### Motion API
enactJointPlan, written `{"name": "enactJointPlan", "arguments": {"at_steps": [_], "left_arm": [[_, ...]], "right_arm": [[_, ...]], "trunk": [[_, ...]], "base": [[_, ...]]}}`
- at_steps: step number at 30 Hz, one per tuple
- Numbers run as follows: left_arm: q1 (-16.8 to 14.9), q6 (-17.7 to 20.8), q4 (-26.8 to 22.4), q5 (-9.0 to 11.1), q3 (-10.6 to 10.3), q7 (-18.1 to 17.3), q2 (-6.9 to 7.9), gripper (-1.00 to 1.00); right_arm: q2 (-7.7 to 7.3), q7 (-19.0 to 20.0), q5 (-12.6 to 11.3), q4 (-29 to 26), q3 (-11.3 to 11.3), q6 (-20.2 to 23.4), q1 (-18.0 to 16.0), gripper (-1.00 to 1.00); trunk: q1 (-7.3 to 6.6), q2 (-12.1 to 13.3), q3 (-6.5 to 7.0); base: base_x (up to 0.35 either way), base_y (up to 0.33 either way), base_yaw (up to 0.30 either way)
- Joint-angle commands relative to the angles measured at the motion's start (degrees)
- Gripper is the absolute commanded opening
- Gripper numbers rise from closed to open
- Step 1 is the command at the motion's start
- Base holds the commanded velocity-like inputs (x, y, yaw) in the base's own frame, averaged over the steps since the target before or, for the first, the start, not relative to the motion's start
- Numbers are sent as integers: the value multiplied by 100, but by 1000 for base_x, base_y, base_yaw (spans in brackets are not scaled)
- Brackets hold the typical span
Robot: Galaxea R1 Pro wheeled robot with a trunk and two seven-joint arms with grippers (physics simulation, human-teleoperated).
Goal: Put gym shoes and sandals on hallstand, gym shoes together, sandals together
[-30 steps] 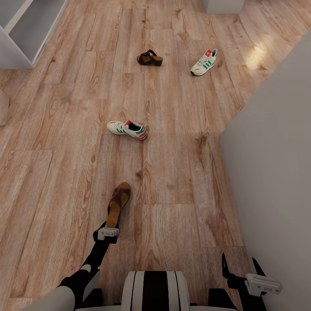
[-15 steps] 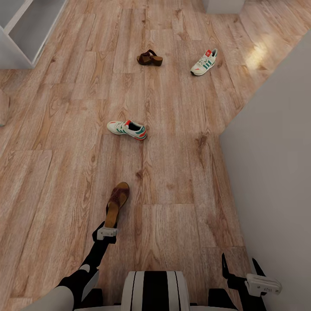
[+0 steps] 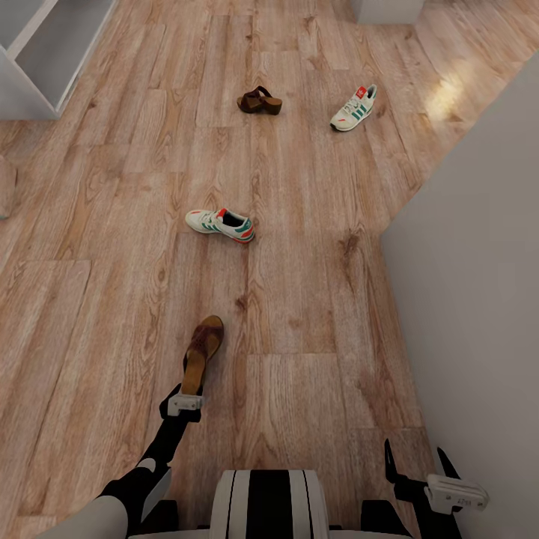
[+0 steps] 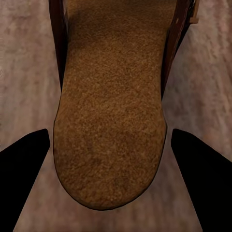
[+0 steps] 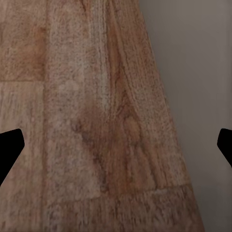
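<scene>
Our left gripper sits partly closed, holding the near sandal, fingers either side of its heel. Sandal looks light with a stiff sole; we're pinching the heel edges. Sneakers and far sandal lie ahead. Right gripper wide apart, empty.

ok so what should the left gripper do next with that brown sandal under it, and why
Probably keep the left gripper closed on the dark brown tan-footbed sandal and carry it to the rack. In the left wrist view its heel end sits centred between the two black fingertips, which sit close in on either side, so the jaws look closed to its width and already gripping it.
</scene>
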Motion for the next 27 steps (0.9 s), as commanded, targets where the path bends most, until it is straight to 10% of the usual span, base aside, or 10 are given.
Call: {"name": "enactJointPlan", "arguments": {"at_steps": [1,27], "left_arm": [[0,0,0,-2,-1,-3,-1,-100],[0,0,0,-2,0,-4,1,-100]], "right_arm": [[0,0,0,0,-1,-1,0,100],[0,0,0,0,-7,-14,0,100]], "trunk": [[0,0,2],[0,0,200]], "base": [[0,0,-12],[0,0,-60]]}}
